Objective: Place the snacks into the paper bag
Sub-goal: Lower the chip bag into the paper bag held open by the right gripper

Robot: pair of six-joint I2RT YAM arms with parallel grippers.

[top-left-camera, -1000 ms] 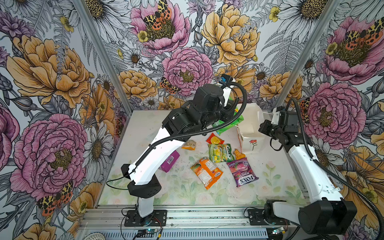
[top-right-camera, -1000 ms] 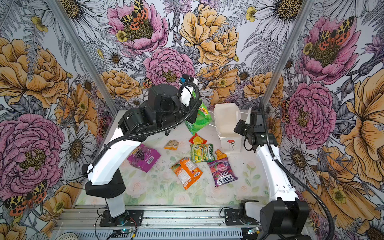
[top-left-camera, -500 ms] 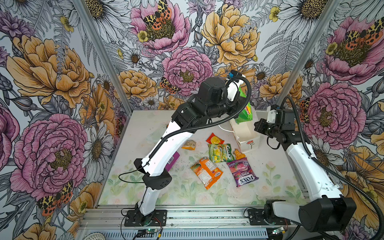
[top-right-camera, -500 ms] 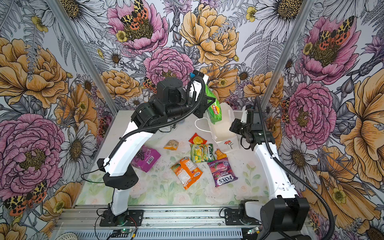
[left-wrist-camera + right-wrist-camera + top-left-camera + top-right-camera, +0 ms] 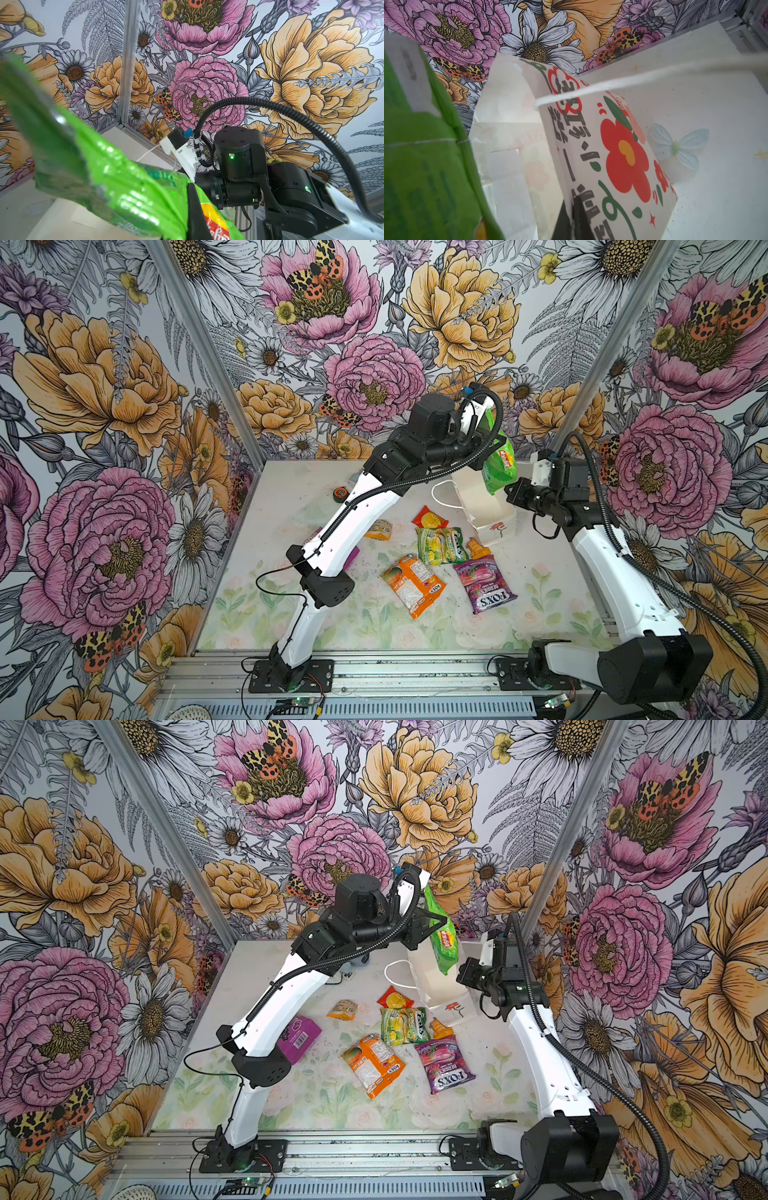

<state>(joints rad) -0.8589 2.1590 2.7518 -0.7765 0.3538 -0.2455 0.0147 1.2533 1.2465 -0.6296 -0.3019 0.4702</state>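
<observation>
My left gripper (image 5: 491,440) (image 5: 193,218) is shut on the top part of the green Lay's packet (image 5: 496,466) (image 5: 444,944) (image 5: 124,187). The packet hangs with its lower end at the open mouth of the white paper bag (image 5: 484,506) (image 5: 440,988) (image 5: 612,145). The bag leans over, with its red flower print low on the front. My right gripper (image 5: 509,491) (image 5: 461,974) (image 5: 574,218) is shut on the bag's rim. Other snacks lie on the table: a red-yellow packet (image 5: 430,517), a green-yellow one (image 5: 440,545), an orange one (image 5: 413,585), Fox's Berries (image 5: 484,583) and a purple one (image 5: 299,1038).
A round black-orange tape measure (image 5: 340,493) lies at the back left of the table. A small yellow-brown packet (image 5: 380,529) sits beside the left arm. The bag's white string handle (image 5: 440,493) loops out to the left. Flowered walls close in three sides.
The left arm has lifted the green packet from the back of the table and swung it right, over the bag's mouth. The right gripper has tipped the bag from upright to leaning.
</observation>
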